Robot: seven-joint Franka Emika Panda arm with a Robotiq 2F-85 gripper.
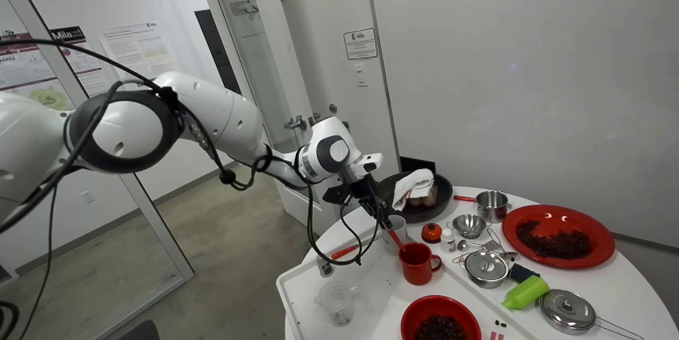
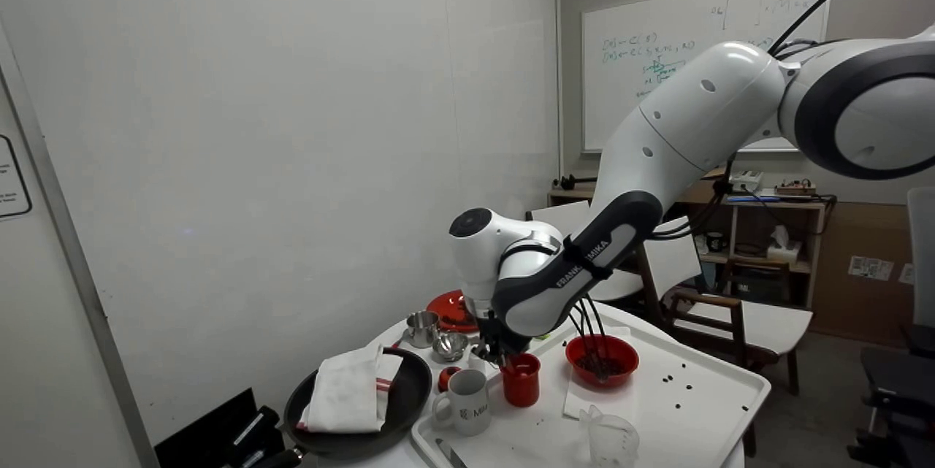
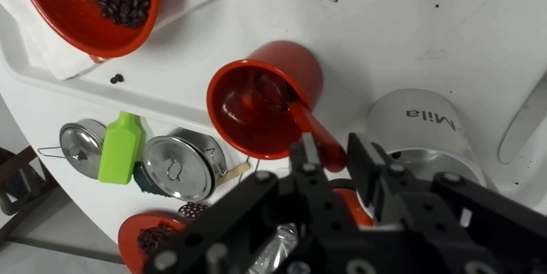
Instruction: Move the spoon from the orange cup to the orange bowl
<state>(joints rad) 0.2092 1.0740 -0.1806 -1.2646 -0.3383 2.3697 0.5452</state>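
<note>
in the wrist view, 2 black fingers (image 3: 363, 158) pinch a slim spoon (image 3: 311, 122) by its smooth red handle, the rounded head inside a glossy red-orange mug (image 3: 297, 62). grasping seems in hand; next likely calls for lifting it clear. in an exterior view, near the mug, a round red-orange bowl (image 1: 432, 304) holds dark, grainy beans (image 1: 440, 329).

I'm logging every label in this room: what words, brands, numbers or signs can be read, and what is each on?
"Mila": white mug, upside down in the wrist view.
"Mila": framed sign; smaller print unreadable.
"Mila": dark-topped poster; the rest too blurred.
"FRANK" and "MIKA": robot arm, with a black strap between.
Too small or blurred: writing on the whiteboard, markings on the clear jug, print on the other posters, labels on the cardboard.
</note>
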